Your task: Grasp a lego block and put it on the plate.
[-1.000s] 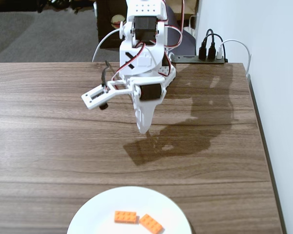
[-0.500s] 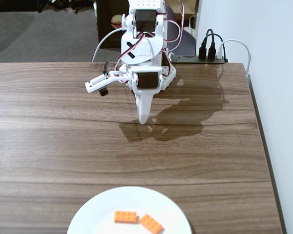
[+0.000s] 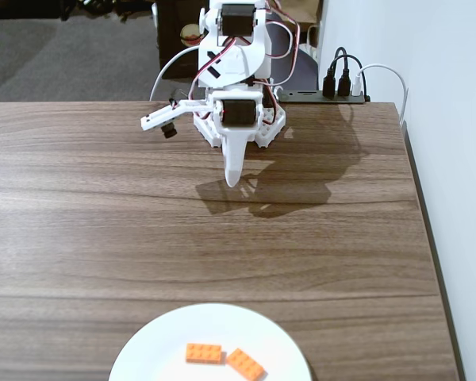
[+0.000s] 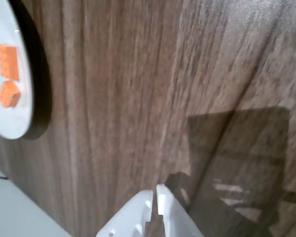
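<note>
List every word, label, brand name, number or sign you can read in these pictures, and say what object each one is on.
There is no readable text in either view.
Two small orange plastic bricks: stud tops too small to show any lettering.
Large round white plate: plain.
White plastic robot arm: one black X-shaped mark, not clearly a letter.
White pincer: no marking.
Brown wooden table: bare grain only.

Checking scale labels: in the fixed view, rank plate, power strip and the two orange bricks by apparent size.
1. White plate, partly cut off by the frame edge.
2. Power strip, farther away, so comparison is unsure.
3. Left brick and right brick: alike, unranked.
</note>
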